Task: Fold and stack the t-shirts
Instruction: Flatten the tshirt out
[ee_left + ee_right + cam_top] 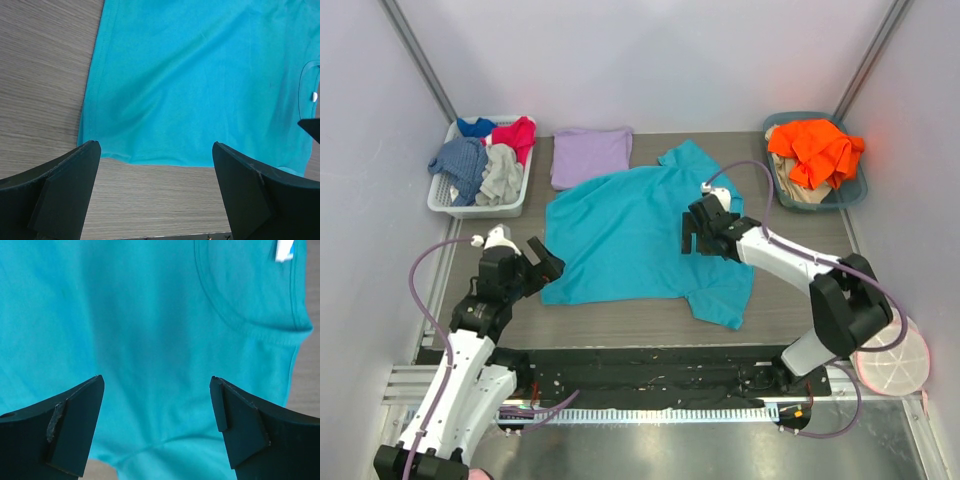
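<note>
A teal t-shirt [630,230] lies spread flat across the middle of the table, neck toward the right. Behind it a lavender t-shirt [590,155] lies folded into a rectangle. My left gripper [542,262] hangs open just off the teal shirt's left hem, whose edge [150,161] shows beyond the fingers with bare wood between them. My right gripper [693,232] is open above the shirt's right half; in its wrist view the collar [240,327] and white neck label [284,251] lie ahead, and nothing is held between its fingers.
A white basket [448,205] at the back left holds red, blue and grey garments. A teal bin [855,195] at the back right holds an orange garment [815,150]. A pale round plate [900,362] sits off the table's right front corner.
</note>
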Robot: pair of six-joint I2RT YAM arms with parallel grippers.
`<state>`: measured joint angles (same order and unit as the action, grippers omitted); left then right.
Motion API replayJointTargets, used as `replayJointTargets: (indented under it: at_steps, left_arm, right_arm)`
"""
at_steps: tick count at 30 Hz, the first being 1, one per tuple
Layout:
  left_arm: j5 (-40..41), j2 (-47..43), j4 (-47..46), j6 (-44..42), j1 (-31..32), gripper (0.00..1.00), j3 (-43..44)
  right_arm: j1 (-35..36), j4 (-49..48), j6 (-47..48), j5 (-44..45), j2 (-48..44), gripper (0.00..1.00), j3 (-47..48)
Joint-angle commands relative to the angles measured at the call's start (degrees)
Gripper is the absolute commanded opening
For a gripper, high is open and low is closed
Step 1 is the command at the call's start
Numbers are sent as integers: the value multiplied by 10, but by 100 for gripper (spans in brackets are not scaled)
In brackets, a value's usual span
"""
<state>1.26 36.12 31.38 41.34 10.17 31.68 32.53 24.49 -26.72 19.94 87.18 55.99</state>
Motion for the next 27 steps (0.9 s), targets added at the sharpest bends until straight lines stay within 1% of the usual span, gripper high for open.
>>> replayJointTargets:
  at_steps: [1,4,12,23,27]
  left_arm:
    - [-10,-20,-11,-5,3,100,-2]
    - [-8,-21,-10,-4,3,100,0]
    - [-5,-14,-9,-2,4,100,-2]
    - [10,-11,-4,1,4,100,0]
    - [17,-8,-2,6,3,100,0]
  right_arm:
    - [-32,-59,25,-10,33,95,25]
    - [-42,-81,16,-33,50,95,6]
    - [-45,-105,-14,-54,83,95,-32]
    - [-45,-113,-75,-39,58,97,-120]
    - [-44,-104,-107,-39,19,97,-156]
